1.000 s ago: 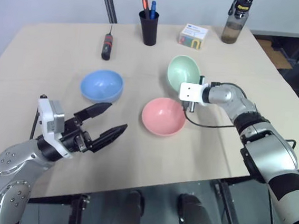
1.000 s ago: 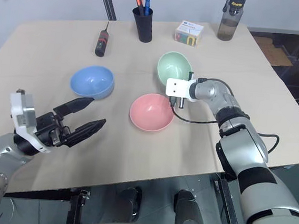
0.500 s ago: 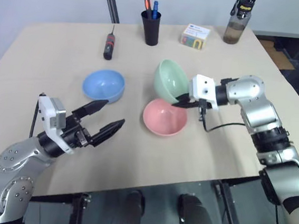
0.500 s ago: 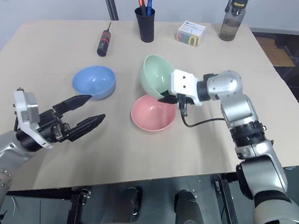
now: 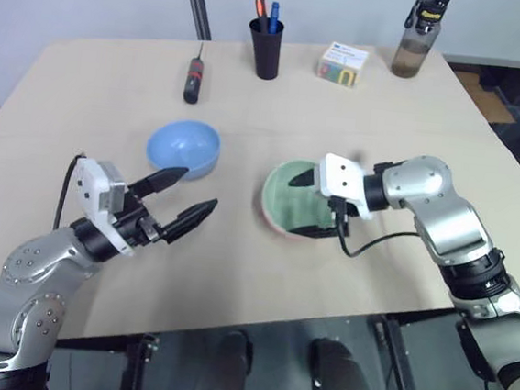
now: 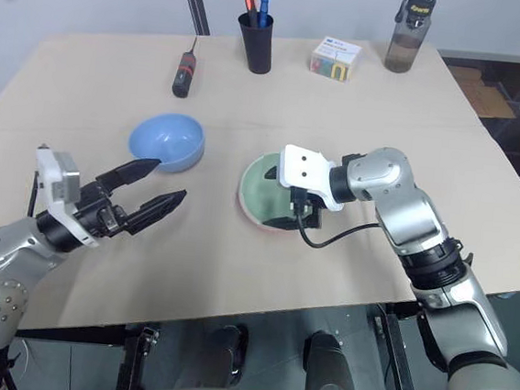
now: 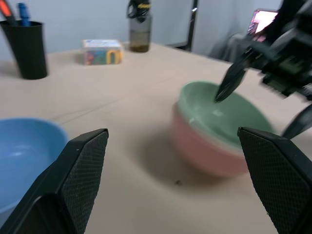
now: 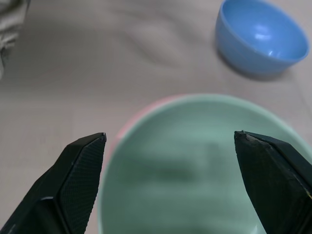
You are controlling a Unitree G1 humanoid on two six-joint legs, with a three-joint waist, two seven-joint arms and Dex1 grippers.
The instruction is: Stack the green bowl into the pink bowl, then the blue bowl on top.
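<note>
Green bowl (image 5: 289,198) nested in pink bowl (image 7: 207,156); both end effectors, left (image 5: 186,202) and right (image 5: 319,203), spread apart; box label unreadable.

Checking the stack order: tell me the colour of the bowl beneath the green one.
Salmon pink; the pink bowl shows best in the left wrist view.

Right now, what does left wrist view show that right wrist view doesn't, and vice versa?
Left wrist only: the black pen cup, the small box, the bottle, and the right gripper with jaws open over the green bowl.

Right wrist only: the whole blue bowl from above; in left wrist view it is cut off at the edge.

Both: the green bowl nested in the pink bowl, part of the blue bowl, and the table.
</note>
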